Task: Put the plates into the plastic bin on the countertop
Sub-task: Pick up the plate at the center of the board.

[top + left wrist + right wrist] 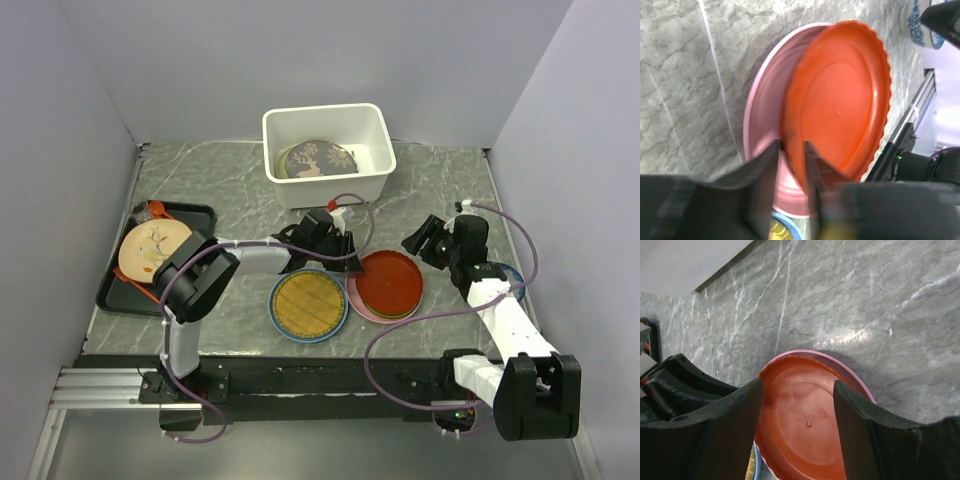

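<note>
- Grip first: left hand astride the far-left rim of the red plate, fingers close against either face. No telling yet whether truly pinched, so squeeze home before lifting.
- Red plate stacked on the pink plate, near-centre of the worktop, just right of the yellow woven disc.
- Lift straight up by the rim, leaving the pink plate down.
- Mind the right hand: fingers apart, empty, hovering by the red plate's far-right side.
- Carry far toward the plastic bin, clear its near rim, lay flat over the grey plate inside.
</note>
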You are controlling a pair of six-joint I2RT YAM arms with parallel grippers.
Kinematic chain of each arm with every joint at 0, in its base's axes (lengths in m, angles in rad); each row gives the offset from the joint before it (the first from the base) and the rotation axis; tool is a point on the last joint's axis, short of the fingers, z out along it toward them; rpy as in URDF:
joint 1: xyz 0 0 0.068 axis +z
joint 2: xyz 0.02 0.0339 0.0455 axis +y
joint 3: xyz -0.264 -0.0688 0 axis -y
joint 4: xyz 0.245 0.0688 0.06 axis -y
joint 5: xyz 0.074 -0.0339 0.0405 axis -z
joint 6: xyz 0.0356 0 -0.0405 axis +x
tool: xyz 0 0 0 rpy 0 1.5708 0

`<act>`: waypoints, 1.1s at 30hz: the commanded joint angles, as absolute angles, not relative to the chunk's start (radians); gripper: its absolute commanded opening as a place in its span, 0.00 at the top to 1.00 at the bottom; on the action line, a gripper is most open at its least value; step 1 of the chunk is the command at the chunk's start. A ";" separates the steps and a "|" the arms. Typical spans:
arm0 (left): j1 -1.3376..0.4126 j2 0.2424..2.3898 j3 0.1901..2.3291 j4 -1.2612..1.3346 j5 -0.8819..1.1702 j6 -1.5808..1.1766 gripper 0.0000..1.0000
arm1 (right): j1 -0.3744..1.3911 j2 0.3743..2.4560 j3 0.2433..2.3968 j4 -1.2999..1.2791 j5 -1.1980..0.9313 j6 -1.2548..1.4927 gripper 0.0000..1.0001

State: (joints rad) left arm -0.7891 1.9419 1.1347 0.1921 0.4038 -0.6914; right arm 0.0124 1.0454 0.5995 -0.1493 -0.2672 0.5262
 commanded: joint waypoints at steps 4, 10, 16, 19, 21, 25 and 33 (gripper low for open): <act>-0.796 1.947 1.189 0.164 0.416 -0.661 0.94 | 0.003 1.029 0.598 -0.112 -0.293 0.520 0.34; -0.796 1.931 1.189 0.143 0.385 -0.660 0.99 | 0.005 1.022 0.598 -0.118 -0.290 0.515 0.34; -0.796 1.904 1.186 0.130 0.365 -0.660 0.99 | 0.005 1.006 0.601 -0.126 -0.296 0.515 0.34; -0.795 1.890 1.192 0.109 0.347 -0.644 0.99 | 0.005 0.999 0.603 -0.123 -0.304 0.517 0.34; -0.793 1.872 1.192 0.098 0.324 -0.637 0.99 | 0.005 0.997 0.603 -0.124 -0.313 0.518 0.34; -0.790 1.844 1.181 0.080 0.290 -0.627 0.99 | 0.005 0.994 0.600 -0.117 -0.331 0.523 0.34; -0.739 1.773 1.115 0.095 0.270 -0.640 0.99 | 0.005 0.991 0.581 -0.094 -0.360 0.538 0.33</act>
State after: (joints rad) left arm -0.7689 1.8530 1.1446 0.0700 0.2928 -0.6472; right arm 0.0120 1.0199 0.5949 -0.1410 -0.3305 0.5304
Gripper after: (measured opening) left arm 0.021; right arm 0.666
